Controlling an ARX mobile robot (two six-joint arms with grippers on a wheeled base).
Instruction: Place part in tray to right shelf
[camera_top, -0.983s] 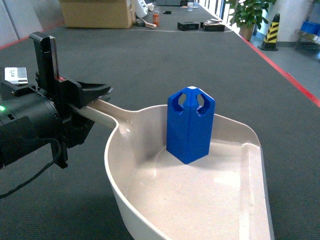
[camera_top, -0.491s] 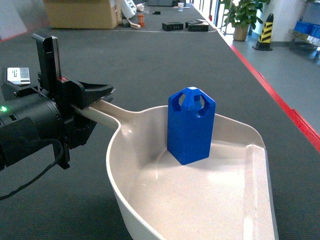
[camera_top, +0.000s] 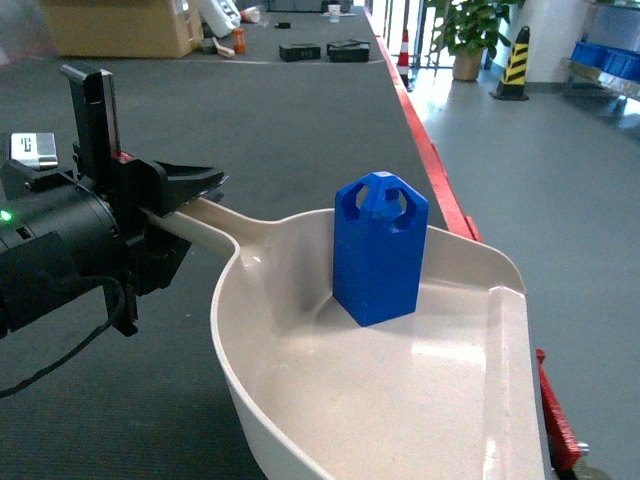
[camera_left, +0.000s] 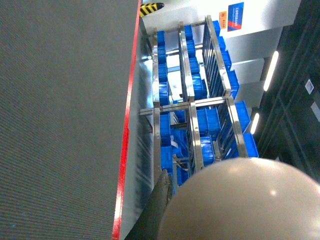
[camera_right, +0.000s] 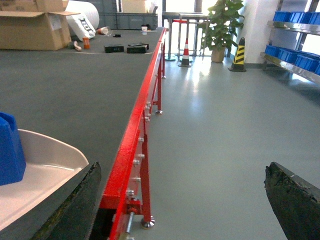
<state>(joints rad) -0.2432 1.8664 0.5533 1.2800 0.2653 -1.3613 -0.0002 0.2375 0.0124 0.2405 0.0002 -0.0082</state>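
1. The main risk, as I judged it, was the part (camera_top: 380, 248) toppling: it stood upright and loose on the floor of the tray (camera_top: 330, 400), a tall narrow block on smooth plastic, and any sharp swing or tilt on the way to the shelf could have tipped it or slid it toward the flat front lip
2. The tray was held only by its long handle, with the left gripper (camera_top: 185, 200) clamped on it near the bowl; with the load so far out from the grasp, the handle might have twisted in the fingers and let the bowl sag
3. The red table edge (camera_right: 131, 142) ran close beside the tray in the right wrist view, so a low or careless pass could have caught the tray on it
4. The right gripper (camera_right: 182, 197) held nothing, its fingers spread wide over the grey floor
5. The tray carried the single blue part and nothing else
6. In the left wrist view a steel rack (camera_left: 192, 112) held many blue crates (camera_left: 205, 120); whether that was the right shelf I could not tell
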